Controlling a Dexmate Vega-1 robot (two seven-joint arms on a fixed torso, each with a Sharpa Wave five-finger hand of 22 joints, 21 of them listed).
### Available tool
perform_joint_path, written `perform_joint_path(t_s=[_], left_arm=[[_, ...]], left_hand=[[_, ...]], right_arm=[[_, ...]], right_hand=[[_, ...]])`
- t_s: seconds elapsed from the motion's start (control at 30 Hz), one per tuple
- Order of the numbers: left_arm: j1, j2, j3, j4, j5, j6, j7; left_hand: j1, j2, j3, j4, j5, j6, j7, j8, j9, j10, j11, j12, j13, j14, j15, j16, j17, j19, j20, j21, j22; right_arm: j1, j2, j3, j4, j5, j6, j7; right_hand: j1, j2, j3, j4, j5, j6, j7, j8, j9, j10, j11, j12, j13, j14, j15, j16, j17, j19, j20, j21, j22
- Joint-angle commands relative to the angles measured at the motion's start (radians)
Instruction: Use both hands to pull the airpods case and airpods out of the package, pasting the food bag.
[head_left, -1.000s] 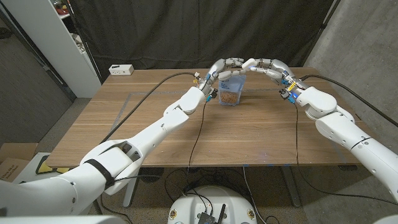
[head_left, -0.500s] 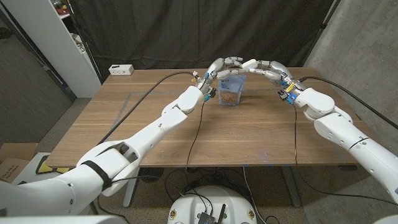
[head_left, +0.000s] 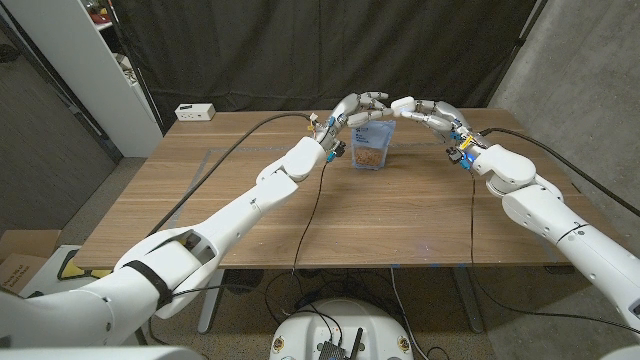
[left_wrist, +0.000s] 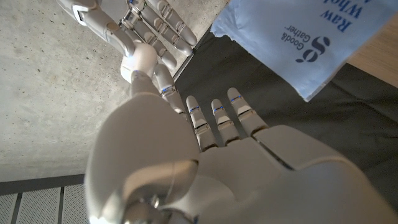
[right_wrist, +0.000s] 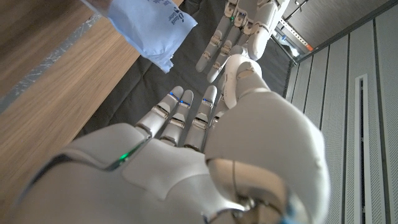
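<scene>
Wood, warm brown and bare-grained, makes up the worktop (head_left: 250, 210), and the food bag (head_left: 371, 146) stands upright on it near the far edge, about mid-width. The bag has a pale blue top band with dark blue print, part of which reads "Good & Gather" and "Raw Whol" in the left wrist view (left_wrist: 311, 37); below the band a clear window shows small tan-brown pieces filling the pouch. In the right wrist view the same blue top (right_wrist: 149, 31) ends in a crumpled corner. Both arms reach in from the sides and meet above the bag. The left hand (head_left: 358, 108) is at the bag's top on its left side, fingers half curled; whether they pinch the blue edge I cannot tell. The right hand (head_left: 425, 110) hangs just right of the bag top, fingers stretched towards the left hand, with a small white rounded object at its fingertips.
</scene>
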Motion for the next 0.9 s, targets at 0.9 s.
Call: perform_joint_path(t_s=[0.9], left_arm=[[0.043,0.04,0.012,-0.138,0.272,0.033,0.236]], left_hand=[[-0.017,-0.009,-0.001,-0.028,0.007,-0.192,-0.076,-0.083,-0.011,-0.08,-0.001,-0.021,0.038,-0.019,-0.044,-0.002,0.002,0.006,0.011,0.0,0.003]], right_arm=[[-0.05,0.028,0.029,0.007,0.062,0.037,-0.002]], right_hand=[[0.034,-0.045,-0.018,-0.046,-0.004,0.215,0.004,0.057,-0.004,0.094,0.017,0.039,0.01,0.061,-0.143,0.018,-0.025,0.051,0.043,0.014,-0.001]])
